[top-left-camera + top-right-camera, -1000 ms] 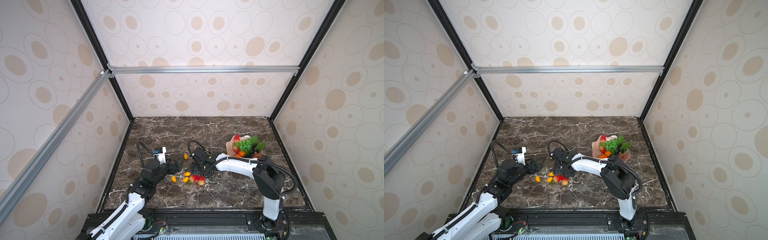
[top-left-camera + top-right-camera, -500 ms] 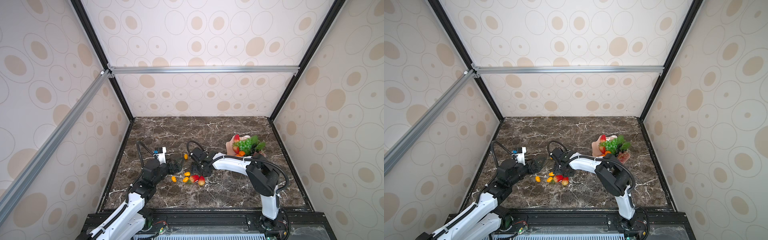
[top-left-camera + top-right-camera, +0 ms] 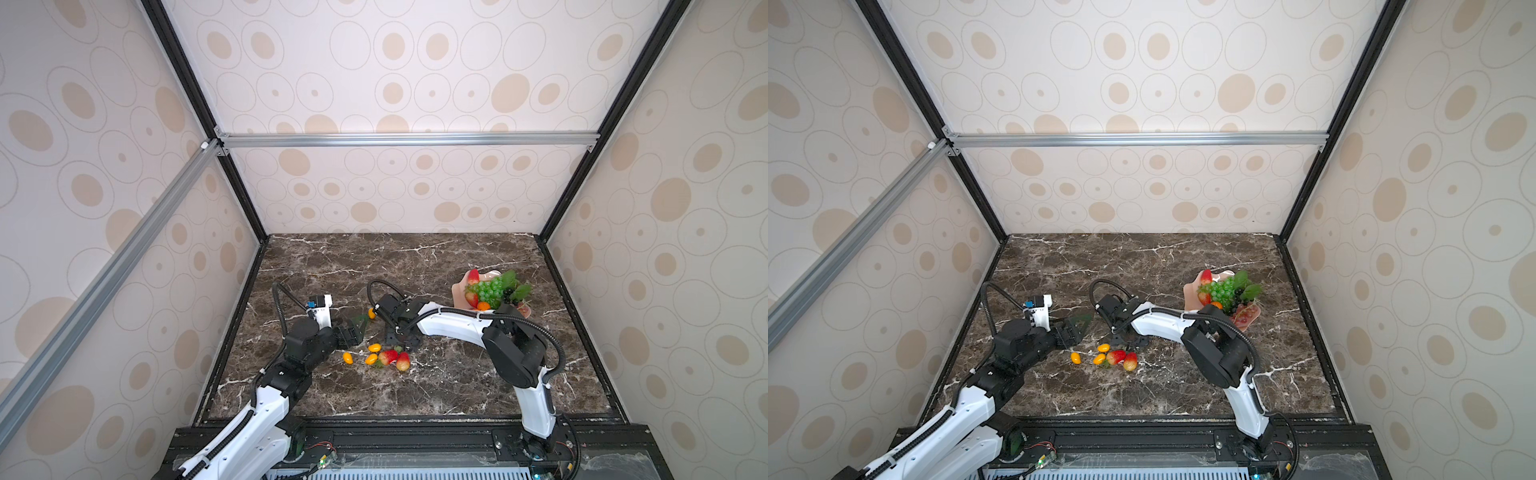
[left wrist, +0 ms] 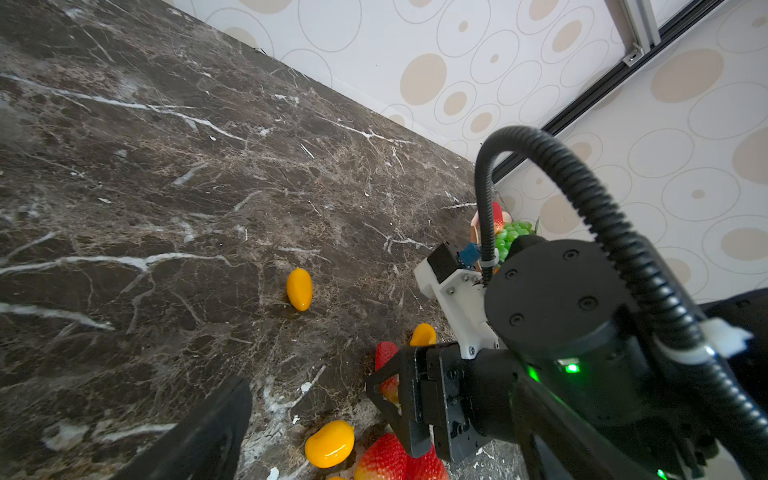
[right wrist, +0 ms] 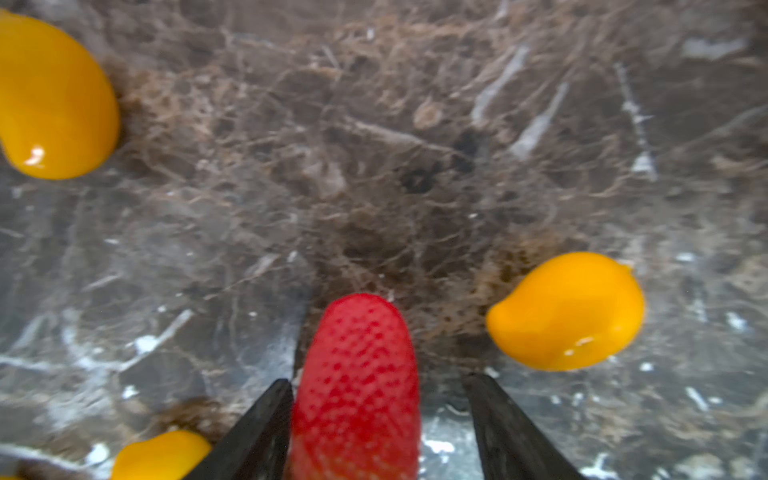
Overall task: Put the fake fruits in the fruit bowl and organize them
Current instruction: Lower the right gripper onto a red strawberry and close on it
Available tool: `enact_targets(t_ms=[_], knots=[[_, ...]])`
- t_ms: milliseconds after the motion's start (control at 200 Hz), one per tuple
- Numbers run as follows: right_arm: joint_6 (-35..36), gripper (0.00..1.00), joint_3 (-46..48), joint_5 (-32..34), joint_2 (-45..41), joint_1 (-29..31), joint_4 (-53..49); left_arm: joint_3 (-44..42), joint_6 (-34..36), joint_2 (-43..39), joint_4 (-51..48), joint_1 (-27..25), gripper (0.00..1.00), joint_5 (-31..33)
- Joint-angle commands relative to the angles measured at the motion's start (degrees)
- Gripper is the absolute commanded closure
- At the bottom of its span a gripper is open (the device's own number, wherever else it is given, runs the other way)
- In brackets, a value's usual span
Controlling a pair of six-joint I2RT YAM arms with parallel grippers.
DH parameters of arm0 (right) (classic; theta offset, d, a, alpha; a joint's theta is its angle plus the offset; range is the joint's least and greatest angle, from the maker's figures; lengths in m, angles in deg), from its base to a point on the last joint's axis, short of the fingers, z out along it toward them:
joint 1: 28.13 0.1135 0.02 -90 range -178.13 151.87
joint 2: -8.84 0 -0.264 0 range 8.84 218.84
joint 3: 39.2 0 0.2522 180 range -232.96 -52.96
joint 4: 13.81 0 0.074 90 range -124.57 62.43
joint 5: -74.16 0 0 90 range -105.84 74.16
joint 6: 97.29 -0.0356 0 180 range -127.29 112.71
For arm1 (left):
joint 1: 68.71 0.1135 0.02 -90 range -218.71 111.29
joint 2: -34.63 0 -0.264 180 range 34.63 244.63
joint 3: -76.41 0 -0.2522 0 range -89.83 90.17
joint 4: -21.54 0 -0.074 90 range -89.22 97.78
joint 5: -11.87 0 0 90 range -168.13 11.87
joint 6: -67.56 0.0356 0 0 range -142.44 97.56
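Note:
Loose fake fruits lie on the marble between my arms: two strawberries [image 3: 388, 356] [image 3: 403, 362] and several yellow-orange ovals [image 3: 375, 347]. My right gripper [image 3: 401, 338] points down at this cluster. In the right wrist view a third strawberry [image 5: 357, 374] stands between its jaws [image 5: 376, 380]; one finger touches it and a gap remains at the other, so it is open. My left gripper [image 3: 352, 330] is wide open and empty, just left of the cluster. The pink fruit bowl [image 3: 459, 293] at the right holds green grapes [image 3: 490, 289], strawberries, an orange and red grapes.
One more oval fruit [image 3: 371, 313] lies on the marble behind the two grippers. The cell's walls and black frame close in the table on three sides. The right arm's cable [image 4: 582, 187] and wrist fill much of the left wrist view.
The right gripper's jaws have narrowed around the strawberry and its arm has shifted slightly left. The left arm has not moved.

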Motion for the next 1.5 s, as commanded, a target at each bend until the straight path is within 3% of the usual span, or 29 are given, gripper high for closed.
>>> enact_targets(t_ms=[0,430,630,915,1495], knots=[[0.71,0.29,2.48,0.76,0.77,0.11,-4.14,-0.21,0.07,-0.22,0.84,0.62,0.01,-0.56],[2.81,0.36,3.79,-3.74,-1.01,1.69,-3.33,-0.57,-0.53,0.17,2.04,0.66,0.01,-1.01],[3.88,0.34,3.58,-5.27,-1.88,1.99,-3.73,-0.65,-0.5,0.58,2.35,0.69,0.01,-1.36],[5.07,0.55,2.82,-4.76,-0.84,2.09,-4.1,-1.23,-1.03,0.47,3.45,0.71,0.01,-2.07],[5.11,0.78,3.17,-3.93,-0.36,2.0,-4.14,-0.94,-1.01,1.28,4.11,0.64,0.01,-2.32]])
